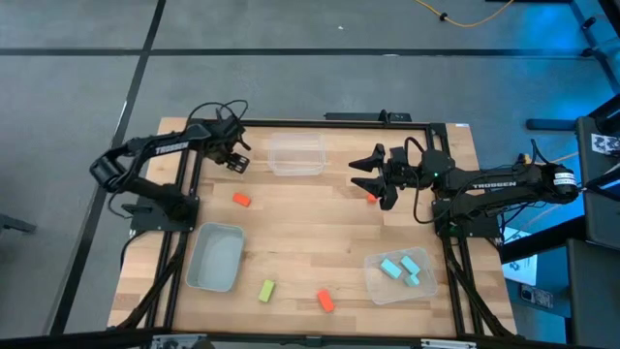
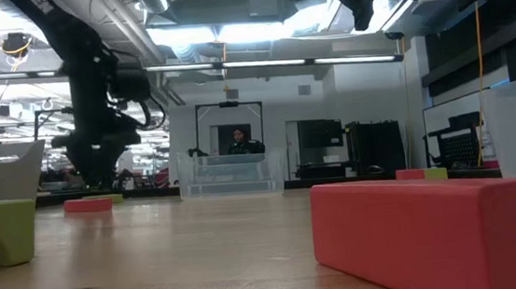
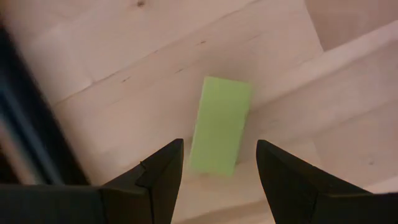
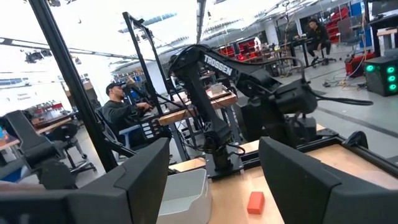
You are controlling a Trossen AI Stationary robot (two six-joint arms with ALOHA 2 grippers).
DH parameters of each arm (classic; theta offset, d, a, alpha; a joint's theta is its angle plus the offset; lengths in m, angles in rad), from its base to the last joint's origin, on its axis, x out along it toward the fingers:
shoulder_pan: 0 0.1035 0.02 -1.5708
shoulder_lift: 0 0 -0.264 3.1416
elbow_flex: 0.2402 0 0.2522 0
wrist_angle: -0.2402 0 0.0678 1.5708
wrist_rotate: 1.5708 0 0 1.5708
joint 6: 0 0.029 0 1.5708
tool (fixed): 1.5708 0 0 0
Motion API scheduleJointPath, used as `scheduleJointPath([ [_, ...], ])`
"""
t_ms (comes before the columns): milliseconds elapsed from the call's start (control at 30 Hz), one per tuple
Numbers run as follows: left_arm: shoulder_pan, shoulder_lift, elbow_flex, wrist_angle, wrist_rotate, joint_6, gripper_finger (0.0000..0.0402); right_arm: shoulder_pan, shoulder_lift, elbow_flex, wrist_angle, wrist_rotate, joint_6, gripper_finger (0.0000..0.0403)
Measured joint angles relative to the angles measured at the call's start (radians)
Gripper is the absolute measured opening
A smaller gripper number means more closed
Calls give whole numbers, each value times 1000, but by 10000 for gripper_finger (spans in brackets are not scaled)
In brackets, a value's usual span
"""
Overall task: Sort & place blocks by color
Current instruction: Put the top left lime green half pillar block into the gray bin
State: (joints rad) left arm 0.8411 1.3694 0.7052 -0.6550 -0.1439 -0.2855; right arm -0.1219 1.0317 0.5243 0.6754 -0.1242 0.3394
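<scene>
Left wrist view: my left gripper [image 3: 217, 177] hangs with fingers apart over a yellow-green rectangular block [image 3: 219, 125] lying flat on the wooden bench [image 1: 300, 223], near its far-left corner. My right gripper [image 1: 363, 173] is also spread wide, empty, above a small orange-red block [image 1: 371, 199] right of bench centre.

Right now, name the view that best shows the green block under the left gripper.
Left wrist view: the green block is in the middle of the frame, lying flat on the wood between the open left gripper. In the high view the gripper hides it; the low and right wrist views don't clearly show it.
</scene>
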Motion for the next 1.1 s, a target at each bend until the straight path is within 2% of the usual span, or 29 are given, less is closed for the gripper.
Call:
scheduleJointPath([
  [200,34,65,0,52,50,11,195,0,0,0,0,0,0,252],
  [500,39,145,2,57,46,36,195,0,0,0,2,0,0,252],
  [767,30,150,3,62,50,86,194,0,0,0,2,0,0,252],
  [867,29,150,2,65,55,87,176,0,0,0,2,0,0,252],
  [1000,29,138,-1,64,80,113,124,0,0,0,2,0,0,252],
  [1100,21,99,-5,55,96,137,116,0,0,0,2,0,9,252],
])
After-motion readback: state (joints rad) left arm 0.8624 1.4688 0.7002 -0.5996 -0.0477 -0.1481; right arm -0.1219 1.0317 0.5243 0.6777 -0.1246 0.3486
